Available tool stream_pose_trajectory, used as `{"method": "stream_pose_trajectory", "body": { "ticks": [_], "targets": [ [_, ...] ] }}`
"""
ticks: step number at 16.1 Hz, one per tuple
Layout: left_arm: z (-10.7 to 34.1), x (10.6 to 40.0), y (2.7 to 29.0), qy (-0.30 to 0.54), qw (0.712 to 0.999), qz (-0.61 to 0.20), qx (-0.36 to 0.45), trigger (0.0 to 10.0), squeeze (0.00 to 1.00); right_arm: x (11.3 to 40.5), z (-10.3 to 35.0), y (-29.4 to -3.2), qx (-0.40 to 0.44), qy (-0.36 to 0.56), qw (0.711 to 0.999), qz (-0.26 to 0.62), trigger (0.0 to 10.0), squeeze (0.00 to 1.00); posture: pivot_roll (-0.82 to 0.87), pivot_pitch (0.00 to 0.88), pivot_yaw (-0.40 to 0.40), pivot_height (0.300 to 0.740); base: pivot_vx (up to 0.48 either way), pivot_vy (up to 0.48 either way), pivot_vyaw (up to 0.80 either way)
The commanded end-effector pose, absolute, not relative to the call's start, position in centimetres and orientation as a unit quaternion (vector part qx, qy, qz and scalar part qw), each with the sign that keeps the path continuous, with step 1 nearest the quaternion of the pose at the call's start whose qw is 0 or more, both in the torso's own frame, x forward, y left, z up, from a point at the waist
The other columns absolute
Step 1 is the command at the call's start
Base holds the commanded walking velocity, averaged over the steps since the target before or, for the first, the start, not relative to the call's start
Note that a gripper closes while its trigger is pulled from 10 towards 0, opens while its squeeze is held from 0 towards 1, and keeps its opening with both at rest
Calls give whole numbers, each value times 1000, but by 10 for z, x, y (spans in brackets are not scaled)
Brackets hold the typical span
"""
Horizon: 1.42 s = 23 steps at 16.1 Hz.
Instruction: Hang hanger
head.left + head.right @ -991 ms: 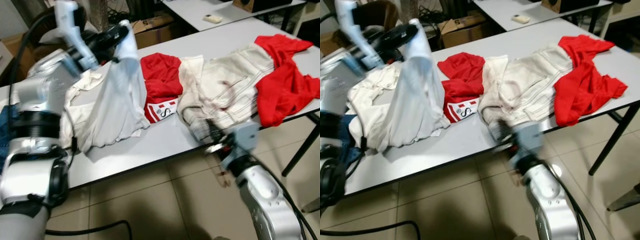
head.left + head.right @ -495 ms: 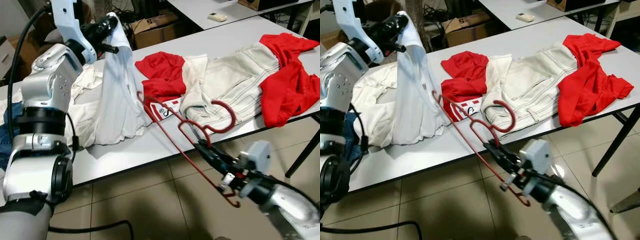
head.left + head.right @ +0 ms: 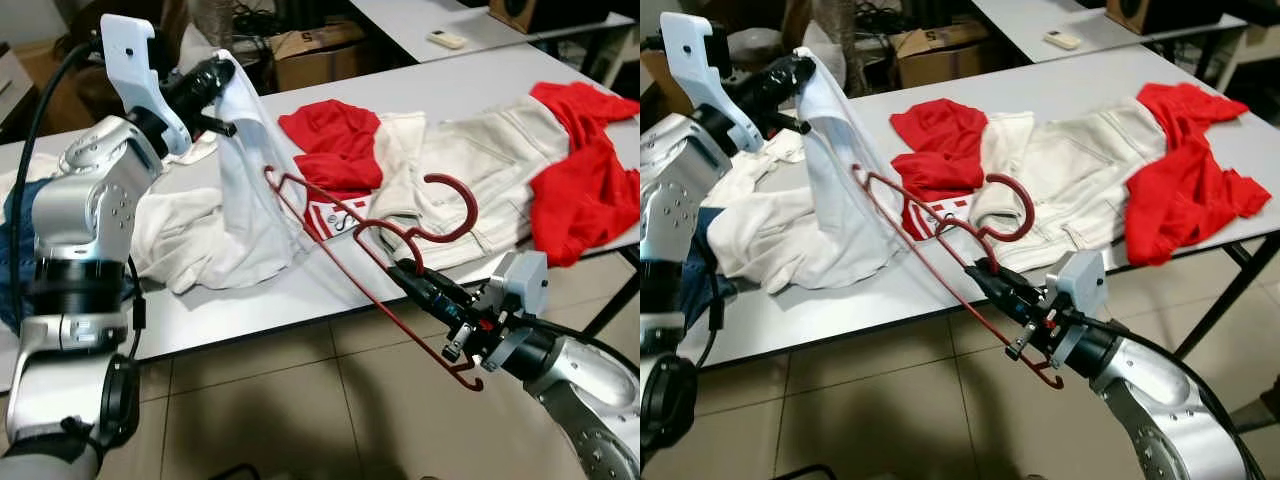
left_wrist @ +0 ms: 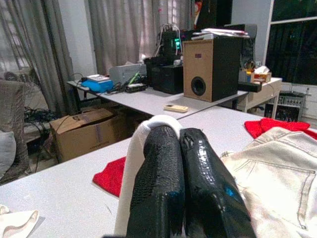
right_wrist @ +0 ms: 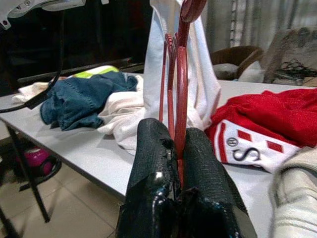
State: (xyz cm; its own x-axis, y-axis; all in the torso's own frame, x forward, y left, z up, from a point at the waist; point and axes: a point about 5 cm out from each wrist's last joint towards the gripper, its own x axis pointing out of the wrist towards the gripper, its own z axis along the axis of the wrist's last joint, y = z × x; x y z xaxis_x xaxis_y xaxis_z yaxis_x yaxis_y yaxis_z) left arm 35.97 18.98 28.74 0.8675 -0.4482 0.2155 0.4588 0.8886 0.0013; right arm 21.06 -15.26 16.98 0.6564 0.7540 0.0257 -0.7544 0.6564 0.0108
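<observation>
My right gripper is shut on a red hanger at the base of its hook, in front of the table's near edge. The hanger is tilted, and its far shoulder reaches the hanging white shirt. My left gripper is raised over the table's left part, shut on the shirt's top edge, so the cloth drapes down to the table. In the left wrist view the white cloth wraps beside the closed fingers.
On the table lie a red garment, cream jeans, another red garment at the right, and white clothes with blue jeans at the left. A cardboard box and a second table stand behind.
My right arm has moved only slightly at the table's near edge, holding the hanger with its far end at the white shirt. The left gripper still holds the shirt up.
</observation>
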Motion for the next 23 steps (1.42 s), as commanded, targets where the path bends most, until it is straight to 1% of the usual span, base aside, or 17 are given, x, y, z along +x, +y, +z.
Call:
{"method": "stream_pose_trajectory", "body": {
  "ticks": [1, 3, 5, 9, 12, 14, 17, 21, 23],
  "targets": [
    [289, 355, 187, -106, 965, -237, -26, 0, 0, 214, 168, -148, 15, 2, 902, 430, 10000, 0, -63, 0, 98, 740, 0, 0, 0],
    [291, 348, 180, -105, 961, -253, -25, 0, 0, 224, 162, -148, 1, 28, 911, 411, 10000, 0, -57, 0, 82, 740, 0, 0, 0],
    [293, 341, 182, -103, 962, -251, -22, 0, 0, 229, 161, -145, 4, 36, 914, 405, 10000, 0, -48, 0, 66, 740, 0, 0, 0],
    [291, 338, 194, -94, 971, -218, -10, 0, 0, 226, 165, -138, 23, 27, 904, 426, 10000, 0, -45, 0, 61, 740, 0, 0, 0],
    [286, 338, 195, -84, 975, -205, 5, 0, 0, 225, 174, -138, 34, 5, 900, 435, 10000, 0, -47, 0, 62, 740, 0, 0, 0],
    [285, 340, 196, -83, 977, -194, 8, 0, 0, 224, 181, -142, 38, -20, 902, 429, 10000, 0, -55, 0, 71, 740, 0, 0, 0],
    [285, 342, 200, -82, 981, -178, 13, 0, 0, 221, 184, -148, 37, -26, 903, 428, 10000, 0, -56, 0, 72, 740, 0, 0, 0],
    [285, 342, 204, -81, 981, -175, 18, 0, 0, 217, 185, -152, 40, -26, 901, 431, 10000, 0, -55, 0, 71, 740, 0, 0, 0],
    [290, 339, 193, -86, 976, -202, 7, 0, 0, 223, 176, -149, 29, 0, 906, 422, 10000, 0, -50, 0, 66, 740, 0, 0, 0]
  ]
}}
